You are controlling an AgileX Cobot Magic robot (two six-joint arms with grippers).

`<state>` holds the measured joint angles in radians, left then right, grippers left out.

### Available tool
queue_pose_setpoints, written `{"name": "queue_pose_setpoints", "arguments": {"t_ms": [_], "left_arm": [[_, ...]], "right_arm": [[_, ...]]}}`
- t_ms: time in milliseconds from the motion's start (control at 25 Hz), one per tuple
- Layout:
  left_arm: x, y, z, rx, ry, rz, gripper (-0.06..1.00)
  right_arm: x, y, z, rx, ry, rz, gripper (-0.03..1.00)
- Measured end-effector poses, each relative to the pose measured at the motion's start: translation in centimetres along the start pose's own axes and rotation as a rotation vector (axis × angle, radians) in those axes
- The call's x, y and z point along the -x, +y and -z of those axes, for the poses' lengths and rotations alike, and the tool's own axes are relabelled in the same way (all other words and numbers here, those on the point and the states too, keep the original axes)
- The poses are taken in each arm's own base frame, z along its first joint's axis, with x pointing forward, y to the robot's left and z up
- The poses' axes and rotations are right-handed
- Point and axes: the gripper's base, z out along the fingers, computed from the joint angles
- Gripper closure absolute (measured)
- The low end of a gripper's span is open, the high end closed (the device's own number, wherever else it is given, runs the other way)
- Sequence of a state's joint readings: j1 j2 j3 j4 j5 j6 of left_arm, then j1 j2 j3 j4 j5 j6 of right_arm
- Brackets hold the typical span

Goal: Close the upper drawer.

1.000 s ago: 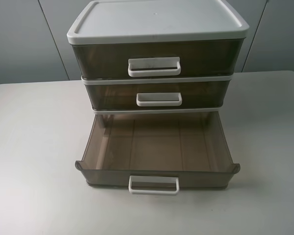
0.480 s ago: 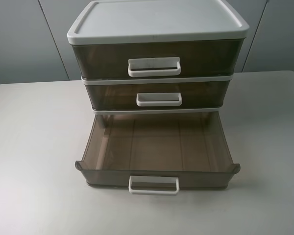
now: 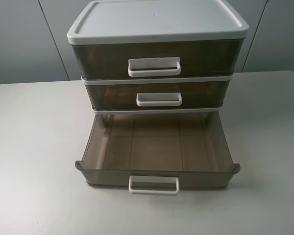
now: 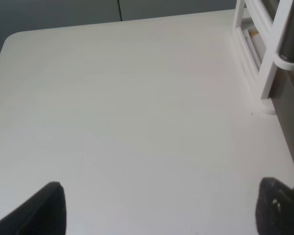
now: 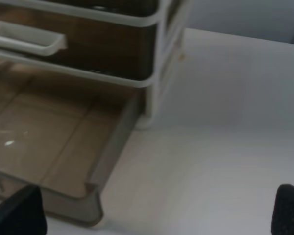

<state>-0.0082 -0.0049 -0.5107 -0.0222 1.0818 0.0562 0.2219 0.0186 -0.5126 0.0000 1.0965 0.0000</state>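
The drawer unit [image 3: 157,19] stands at the back middle of the table. The upper drawer [image 3: 112,95], the top smoky-brown tier with a white loop handle [image 3: 159,99], looks pushed into the frame. It also shows in the right wrist view [image 5: 108,46]. The lowest drawer [image 3: 157,147] is pulled far out and is empty. Neither gripper shows in the exterior high view. My left gripper [image 4: 161,210] is open over bare table to the left of the unit. My right gripper [image 5: 152,213] is open near the lowest drawer's right front corner [image 5: 90,196].
The tier under the white lid [image 3: 108,58] is shut. The white frame post [image 4: 272,63] and the lowest drawer's side wall [image 4: 290,105] stand close to the left gripper. The white table [image 3: 34,161] stretches to either side of the unit.
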Motion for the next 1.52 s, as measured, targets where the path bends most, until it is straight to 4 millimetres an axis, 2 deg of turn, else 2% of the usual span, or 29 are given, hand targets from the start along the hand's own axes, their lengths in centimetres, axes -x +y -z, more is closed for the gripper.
{"name": "queue_pose_setpoints", "arguments": {"t_ms": [120, 240, 1520], "left_arm": [[0.0, 0.0, 0.0, 0.0, 0.0, 0.0, 0.2], [0.0, 0.0, 0.0, 0.0, 0.0, 0.0, 0.2], [0.0, 0.0, 0.0, 0.0, 0.0, 0.0, 0.2]], "right_arm": [[-0.12, 0.11, 0.2, -0.128, -0.016, -0.071, 0.27], [-0.14, 0.15, 0.22, -0.171, -0.018, -0.095, 0.27], [-0.15, 0.14, 0.25, -0.151, -0.019, -0.084, 0.27]]}}
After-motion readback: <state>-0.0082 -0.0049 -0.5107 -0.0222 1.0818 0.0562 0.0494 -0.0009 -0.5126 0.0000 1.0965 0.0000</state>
